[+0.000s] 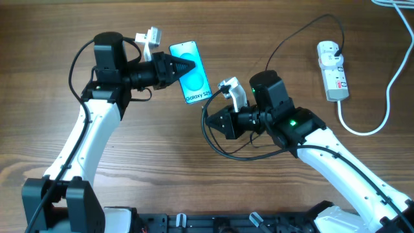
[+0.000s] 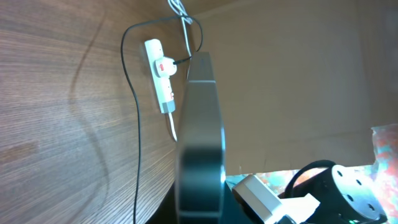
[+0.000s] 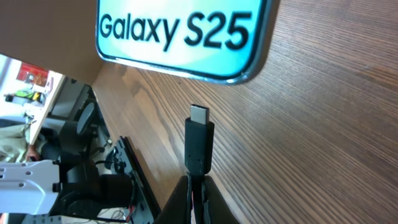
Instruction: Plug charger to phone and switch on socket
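You are working on a wood-grain table (image 1: 52, 39), brown with darker streaks. In the left wrist view a plain tan panel (image 2: 298, 81) rises behind it. The socket (image 1: 332, 71) lies at the far right of the table, white with red marks, and its thick white cord (image 1: 388, 97) curls off toward the right edge. The charger (image 1: 294, 32) leaves the socket as a thin black line, arcs across the wood and loops beside your right gripper (image 1: 218, 121).

The phone (image 1: 191, 71) sits left of centre. Its screen is lit turquoise, with "Galaxy S25" in dark letters on the pale strip at its near end. Your left gripper (image 1: 183, 66) is clamped on the phone's long left edge. Your right gripper is closed on the charger's cable just behind the black plug body. The plug tip (image 3: 199, 115) points at the phone's lettered end, just short of it and not touching.

From the left wrist the phone is only a blurred dark edge, and your own fingertips show at the bottom, either side of it. The right wrist view cuts off most of the phone, and its port is not visible. You cannot read the socket's switch position, but the phone is lifted off the table.
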